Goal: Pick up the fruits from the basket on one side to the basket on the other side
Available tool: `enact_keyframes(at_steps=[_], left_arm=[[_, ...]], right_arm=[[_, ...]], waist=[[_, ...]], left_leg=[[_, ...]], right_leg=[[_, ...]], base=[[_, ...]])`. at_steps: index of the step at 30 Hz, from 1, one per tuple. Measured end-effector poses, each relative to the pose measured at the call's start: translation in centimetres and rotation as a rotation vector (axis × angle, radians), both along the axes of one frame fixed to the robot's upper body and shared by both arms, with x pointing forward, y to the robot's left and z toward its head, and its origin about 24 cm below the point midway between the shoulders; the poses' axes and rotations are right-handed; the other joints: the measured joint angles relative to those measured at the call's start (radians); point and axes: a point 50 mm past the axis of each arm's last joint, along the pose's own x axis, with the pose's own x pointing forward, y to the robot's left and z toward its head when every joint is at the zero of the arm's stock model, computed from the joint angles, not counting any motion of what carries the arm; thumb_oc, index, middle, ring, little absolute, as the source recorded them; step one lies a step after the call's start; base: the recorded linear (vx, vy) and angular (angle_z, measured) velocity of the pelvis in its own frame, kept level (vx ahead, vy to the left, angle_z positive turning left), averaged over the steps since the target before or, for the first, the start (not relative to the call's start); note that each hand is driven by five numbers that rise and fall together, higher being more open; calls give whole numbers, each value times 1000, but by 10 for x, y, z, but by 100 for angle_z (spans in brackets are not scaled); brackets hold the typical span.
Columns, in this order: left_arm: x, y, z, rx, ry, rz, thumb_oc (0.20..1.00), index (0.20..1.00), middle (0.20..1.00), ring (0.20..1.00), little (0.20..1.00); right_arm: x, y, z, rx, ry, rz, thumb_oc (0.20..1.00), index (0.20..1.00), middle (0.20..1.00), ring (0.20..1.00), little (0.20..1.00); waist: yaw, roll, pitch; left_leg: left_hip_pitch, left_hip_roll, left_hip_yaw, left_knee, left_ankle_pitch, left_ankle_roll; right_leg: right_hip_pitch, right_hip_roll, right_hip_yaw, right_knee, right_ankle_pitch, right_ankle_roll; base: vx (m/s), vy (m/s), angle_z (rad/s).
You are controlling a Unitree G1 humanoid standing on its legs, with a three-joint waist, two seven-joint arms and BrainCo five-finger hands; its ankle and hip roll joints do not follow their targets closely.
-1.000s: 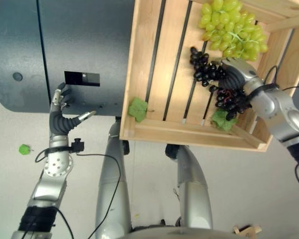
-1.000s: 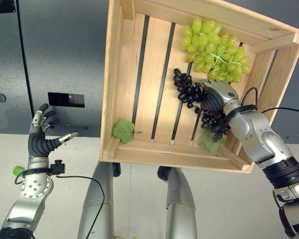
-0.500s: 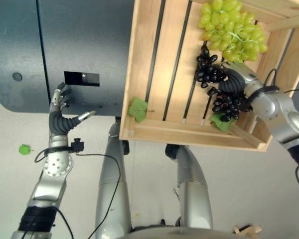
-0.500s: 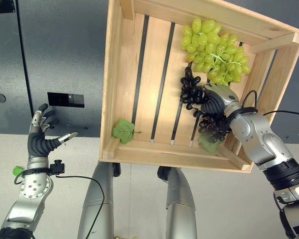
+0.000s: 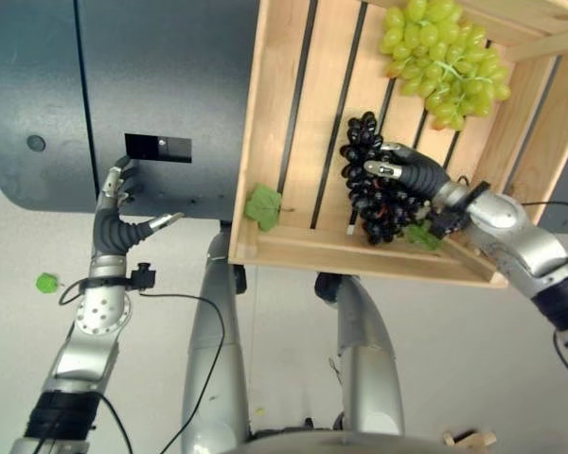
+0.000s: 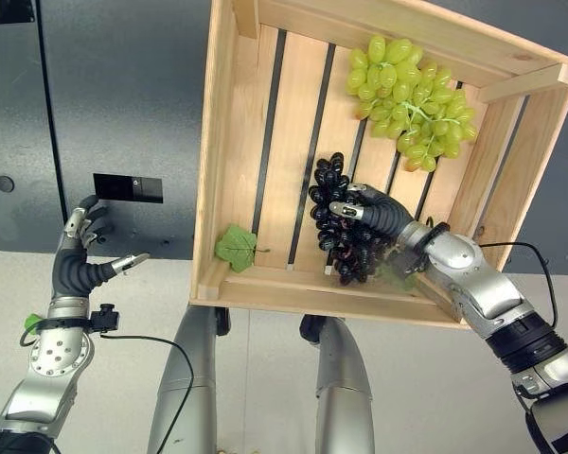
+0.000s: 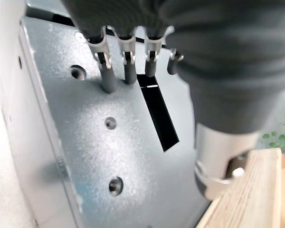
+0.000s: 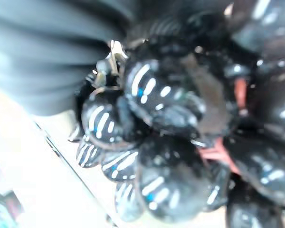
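- Left eye view — slatted pale-wood crate [image 5: 293, 142], bare planks with dark gaps. The right hand [image 5: 412, 175] has its fingers curled round a bunch of black grapes [image 5: 369, 194], glossy round berries, low in the crate near the front rail. A green grape bunch [image 5: 445, 52] lies at the far right corner, well apart. One green leaf [image 5: 262, 206] sits at the front left corner, another [image 5: 418, 235] under the wrist.
- Right eye view — the left hand [image 6: 80, 265] hovers with loose, spread fingers holding nothing, in front of a dark grey metal panel [image 6: 123, 95] with rounded corner. Pale speckled floor [image 6: 265, 397] below.
- Left wrist view — straight fingers [image 7: 107, 71] over the matte, grainy panel with its screw holes and a black slot [image 7: 156, 114].
- Right wrist view — shiny black berries [image 8: 171, 142] pressed close against the ribbed cover.
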Motion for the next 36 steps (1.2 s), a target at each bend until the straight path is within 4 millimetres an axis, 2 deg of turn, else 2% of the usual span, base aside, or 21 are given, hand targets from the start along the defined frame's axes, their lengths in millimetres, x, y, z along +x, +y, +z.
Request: enact_keyframes(at_steps=[3, 7, 12, 17, 20, 24, 30, 36], left_arm=[[1, -3, -3, -6, 13, -13, 1000, 1000, 1000, 1000, 1000], [5, -10, -11, -7, 48, -42, 1000, 1000, 1000, 1000, 1000], [6, -15, -20, -26, 82, -56, 1000, 1000, 1000, 1000, 1000], [9, -18, -44, -97, 182, -44, 1000, 1000, 1000, 1000, 1000], [8, -20, -50, -115, 201, -46, 1000, 1000, 1000, 1000, 1000], [8, -19, -51, -118, 208, -45, 1000, 1000, 1000, 1000, 1000], [0, -17, -61, -111, 264, -63, 1000, 1000, 1000, 1000, 1000], [-4, -15, -67, -128, 296, -76, 1000, 1000, 1000, 1000, 1000]], right_arm=[[0, 2, -2, 145, 34, 20, 200, 200, 200, 200, 200], [-3, 15, -18, 342, 104, 67, 200, 200, 200, 200, 200], [-6, 17, -28, 402, 145, 68, 200, 200, 200, 200, 200], [-7, 23, -39, 528, 189, 68, 200, 200, 200, 200, 200], [-9, 24, -43, 544, 207, 66, 200, 200, 200, 200, 200], [-11, 20, -47, 540, 215, 51, 200, 200, 200, 200, 200], [-16, 3, -51, 493, 227, 9, 200, 200, 200, 200, 200], [-21, -12, -57, 516, 230, -46, 200, 200, 200, 200, 200]], waist=[[8, 1, 1], [16, 2, 1], [19, 10, 4], [44, 34, 15], [47, 48, 19], [50, 51, 19], [69, 65, 20], [70, 75, 23]], left_leg=[[8, 0, 1, 0, 0, 0], [42, -4, 3, -11, 1, 0], [68, -14, 5, -23, 6, 3], [161, -18, 24, -55, 7, 3], [227, -24, 28, -77, 7, 3], [315, -30, 29, -105, 8, 2], [455, -32, 51, -151, 9, -1], [546, -32, 57, -178, 10, -4]], right_leg=[[5, -2, 1, 5, -1, -2], [31, -7, 0, 11, -8, 0], [48, -20, 0, 23, -20, 7], [117, -27, 0, 21, -25, 6], [173, -32, 0, 20, -32, 12], [250, -36, -2, 17, -43, 19], [367, -37, -6, 1, -53, 25], [452, -31, -8, -19, -54, 30]], base=[[0, 0, 0], [-6, 4, 2], [-6, -1, 4], [-4, -4, -2], [-2, -5, 1], [5, -12, 3], [8, -1, -4], [17, -2, -1]])
